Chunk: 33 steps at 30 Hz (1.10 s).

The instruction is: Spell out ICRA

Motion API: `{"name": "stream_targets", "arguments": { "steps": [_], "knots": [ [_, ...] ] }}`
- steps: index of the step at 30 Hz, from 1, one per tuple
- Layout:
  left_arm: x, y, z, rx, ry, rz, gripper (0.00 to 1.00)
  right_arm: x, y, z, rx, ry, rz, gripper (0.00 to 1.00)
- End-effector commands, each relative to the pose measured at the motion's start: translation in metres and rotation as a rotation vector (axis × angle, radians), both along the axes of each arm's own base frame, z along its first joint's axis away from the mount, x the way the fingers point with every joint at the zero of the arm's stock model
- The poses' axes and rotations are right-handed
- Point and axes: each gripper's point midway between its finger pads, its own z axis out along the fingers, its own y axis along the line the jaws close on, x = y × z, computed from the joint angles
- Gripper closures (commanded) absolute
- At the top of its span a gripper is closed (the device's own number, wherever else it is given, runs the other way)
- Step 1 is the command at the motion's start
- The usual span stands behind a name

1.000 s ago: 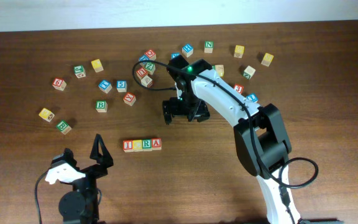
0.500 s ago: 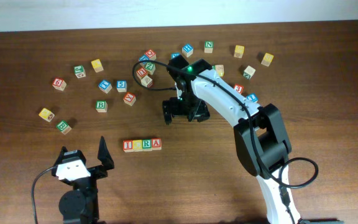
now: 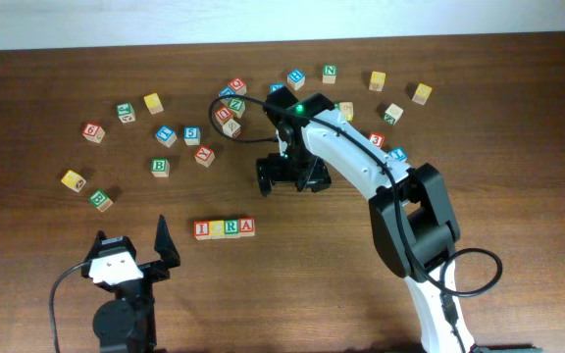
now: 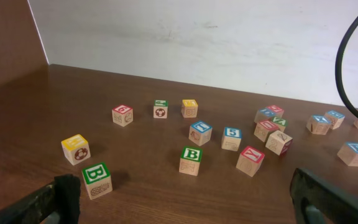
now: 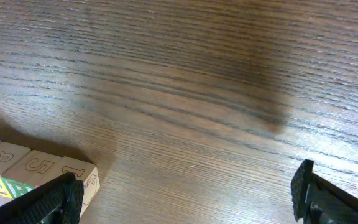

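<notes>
Four wooden cubes lie in a row at the table's front centre: red I (image 3: 202, 229), a yellow-faced cube (image 3: 217, 228), green R (image 3: 231, 227) and red A (image 3: 247, 226). My left gripper (image 3: 130, 243) (image 4: 185, 198) is open and empty, left of the row and nearer the front edge. My right gripper (image 3: 291, 176) (image 5: 188, 193) hangs open behind and to the right of the row, with only bare wood between its fingers. In the right wrist view a line of cubes (image 5: 39, 171) shows engraved sides beside the left finger; numbers are readable there.
Loose cubes are scattered across the back half: green B cubes (image 3: 160, 167) (image 3: 100, 200) (image 4: 191, 160), a yellow cube (image 3: 73, 179) (image 4: 75, 148), a tight cluster (image 3: 229, 106) and more at the back right (image 3: 390, 113). The right arm (image 3: 400, 206) spans the right side.
The left gripper swung round and squared up near the front edge, then held still. The right arm and the row of cubes have not moved.
</notes>
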Motion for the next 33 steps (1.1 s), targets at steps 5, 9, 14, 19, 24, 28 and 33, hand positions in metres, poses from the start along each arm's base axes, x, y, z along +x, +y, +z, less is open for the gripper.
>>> {"name": "stream_targets", "arguments": {
  "steps": [5,9,14,19,24,28,33],
  "knots": [
    [0.001,-0.002,-0.003,0.013,0.015,-0.014,0.01,0.003,0.002,-0.003,-0.002,-0.006,0.012,0.02],
    [0.002,-0.010,-0.003,0.013,0.015,-0.046,0.01,0.003,0.002,-0.003,-0.002,-0.006,0.012,0.02],
    [0.003,-0.020,-0.003,0.013,0.014,-0.086,0.01,0.003,0.002,-0.003,-0.002,-0.006,0.012,0.02],
    [0.003,-0.020,-0.003,0.013,0.012,-0.086,0.01,0.003,0.002,-0.003,-0.002,-0.006,0.012,0.02],
    [0.002,-0.020,-0.001,0.014,0.005,-0.085,0.01,0.003,0.002,-0.003,-0.002,-0.006,0.012,0.02],
    [0.002,-0.020,0.000,0.013,0.002,-0.085,0.01,0.003,0.002,-0.003,-0.002,-0.006,0.012,0.02],
    [0.002,-0.020,-0.001,0.014,0.004,-0.085,0.01,0.003,0.002,-0.003,-0.002,-0.006,0.012,0.02]
  ]
}}
